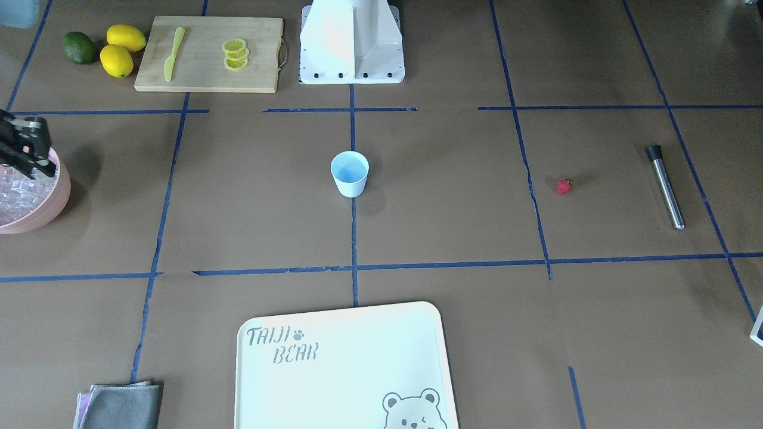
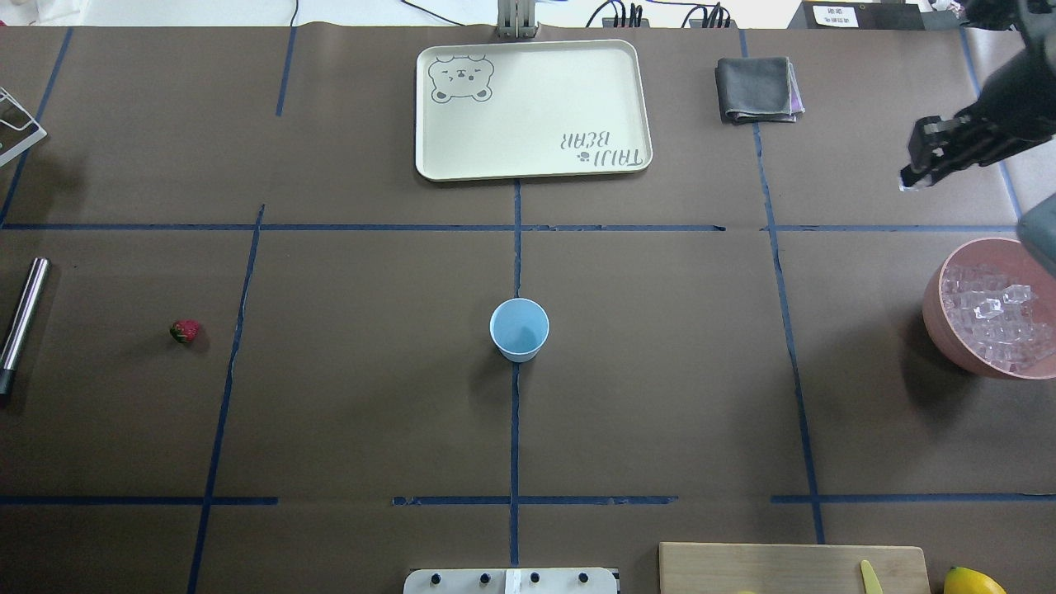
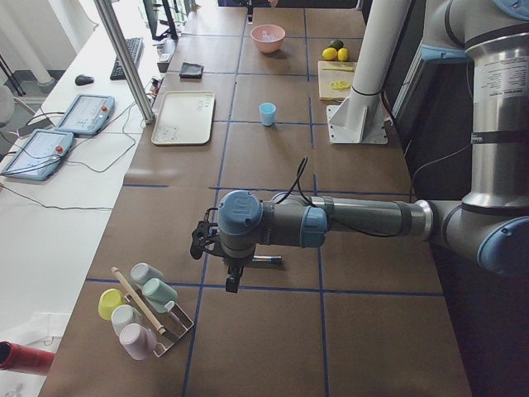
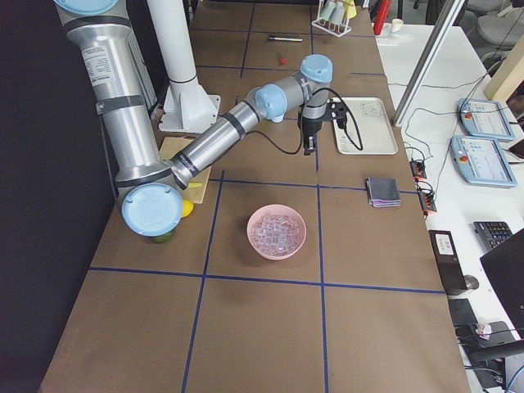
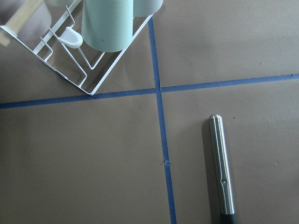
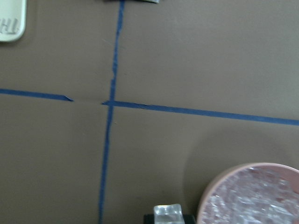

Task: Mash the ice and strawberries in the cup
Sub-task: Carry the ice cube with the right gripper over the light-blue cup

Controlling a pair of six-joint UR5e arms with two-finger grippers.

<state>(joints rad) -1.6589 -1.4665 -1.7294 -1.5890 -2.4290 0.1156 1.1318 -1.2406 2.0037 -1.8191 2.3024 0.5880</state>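
Right end effector grips an ice cube by the bowl; the cup stands mid-tabletop.

Front view: the cup [image 1: 350,173] sits at the tabletop [image 1: 453,226] centre, with the strawberry [image 1: 564,186] well to its right and a steel rod [image 1: 666,187] farther right. The near tray [image 1: 369,381] reads "TAIJI BEAR". Overhead: the right end effector [image 2: 910,180] hangs near the pink bowl [image 2: 936,318] of ice [image 2: 994,318] at the right edge. Left side view: the left end effector [image 3: 234,285] points down beside a cup rack [image 3: 178,327]; I cannot tell whether its fingers are apart. Right wrist view: the fingers are clamped on an ice cube [image 6: 167,211] beside the bowl's rim.
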